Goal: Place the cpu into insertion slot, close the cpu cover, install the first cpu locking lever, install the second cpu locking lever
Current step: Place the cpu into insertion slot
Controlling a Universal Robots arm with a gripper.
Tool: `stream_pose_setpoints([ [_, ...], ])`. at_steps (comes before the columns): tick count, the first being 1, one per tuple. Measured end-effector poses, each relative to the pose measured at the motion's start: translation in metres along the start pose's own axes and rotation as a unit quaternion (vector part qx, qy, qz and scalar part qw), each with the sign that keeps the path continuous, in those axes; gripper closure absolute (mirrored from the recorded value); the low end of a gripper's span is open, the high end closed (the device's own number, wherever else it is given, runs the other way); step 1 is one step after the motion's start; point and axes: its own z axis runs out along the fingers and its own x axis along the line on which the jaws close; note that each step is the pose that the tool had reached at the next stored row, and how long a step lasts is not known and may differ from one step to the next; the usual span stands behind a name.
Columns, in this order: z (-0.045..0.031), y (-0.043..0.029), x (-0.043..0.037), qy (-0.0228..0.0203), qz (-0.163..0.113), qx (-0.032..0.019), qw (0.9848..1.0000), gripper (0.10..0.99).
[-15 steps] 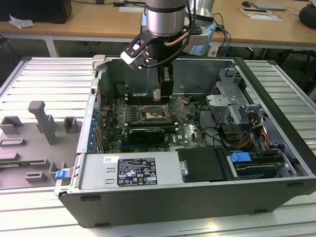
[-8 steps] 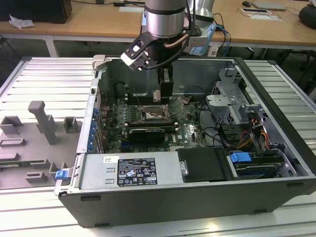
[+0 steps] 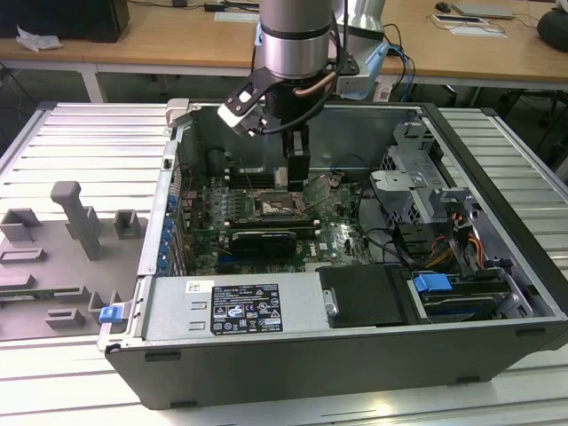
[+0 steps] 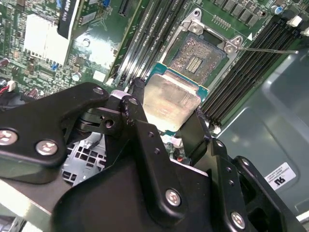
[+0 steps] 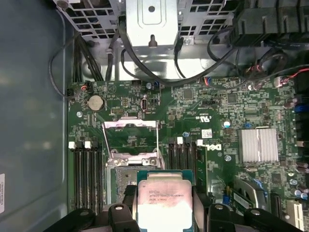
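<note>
The gripper (image 4: 168, 110) was clamped on the cpu (image 5: 164, 198), held just beside the bare insertion slot (image 4: 195, 55), at whose edge the cpu cover (image 5: 129, 124) stood open, so all four steps appeared left to do.

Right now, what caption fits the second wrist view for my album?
Hand grips the cpu close to the open socket.

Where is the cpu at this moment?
In the second wrist view the cpu is clamped in the gripper, held over the motherboard just beside the open socket, not yet seated in it.
</note>
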Motion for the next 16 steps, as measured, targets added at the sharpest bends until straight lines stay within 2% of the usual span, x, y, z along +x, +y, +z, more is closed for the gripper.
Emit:
stream_pose_setpoints([
  [2,0.0036,-0.0003,0.0008,0.0002,-0.002,0.0,1.0,0.541],
  [4,0.0083,-0.0008,0.0016,0.0012,-0.015,0.0003,0.9999,0.541],
  [16,0.0142,-0.0013,0.0016,0.0012,-0.016,0.0011,0.9999,0.541],
])
